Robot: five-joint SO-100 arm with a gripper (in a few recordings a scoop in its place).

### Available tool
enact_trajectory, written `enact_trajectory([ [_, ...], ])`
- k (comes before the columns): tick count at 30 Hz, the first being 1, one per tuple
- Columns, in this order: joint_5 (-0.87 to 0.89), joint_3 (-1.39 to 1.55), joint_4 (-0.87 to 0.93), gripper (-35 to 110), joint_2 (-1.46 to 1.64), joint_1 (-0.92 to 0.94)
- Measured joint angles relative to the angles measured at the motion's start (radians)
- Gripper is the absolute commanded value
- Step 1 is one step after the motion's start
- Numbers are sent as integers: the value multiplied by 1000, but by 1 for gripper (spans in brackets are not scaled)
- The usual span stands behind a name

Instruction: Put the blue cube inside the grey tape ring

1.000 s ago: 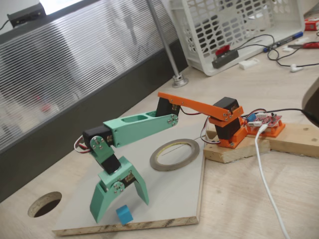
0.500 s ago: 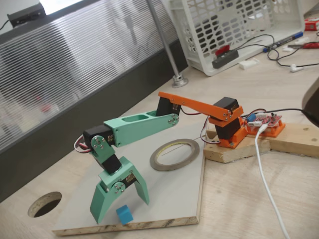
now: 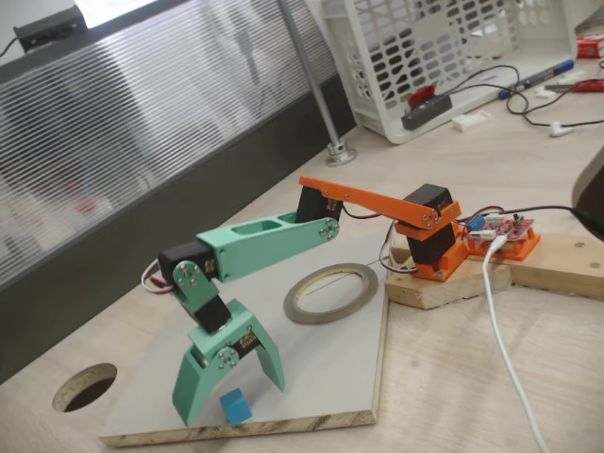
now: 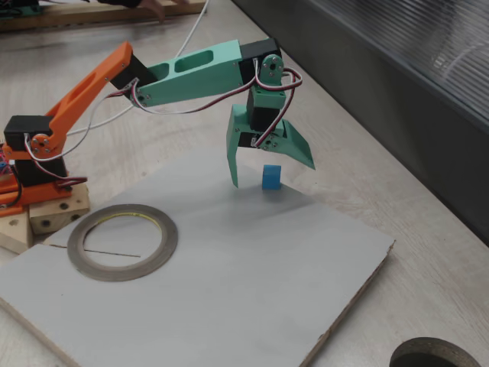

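The blue cube (image 3: 235, 408) (image 4: 271, 177) rests on the grey board near its edge. My green gripper (image 3: 229, 398) (image 4: 269, 178) stands open and points down, its fingers either side of the cube and a little apart from it. One fingertip (image 3: 185, 415) is close to the board; the other fingertip (image 3: 276, 379) is slightly higher. The grey tape ring (image 3: 331, 293) (image 4: 122, 242) lies flat on the same board, well away from the cube, toward the orange arm base.
A grey board (image 3: 330, 377) (image 4: 229, 290) lies on the wooden table. A dark round hole (image 3: 85, 387) (image 4: 432, 358) is cut in the tabletop beside it. The orange base sits on a wood block (image 3: 444, 283). A white basket (image 3: 444, 57) stands behind.
The gripper has hardly moved, staying around the cube. The cube and the tape ring have not moved.
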Motion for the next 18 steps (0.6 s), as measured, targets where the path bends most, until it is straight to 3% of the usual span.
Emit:
enact_trajectory([
  [18,0,0,0,98,0,2],
])
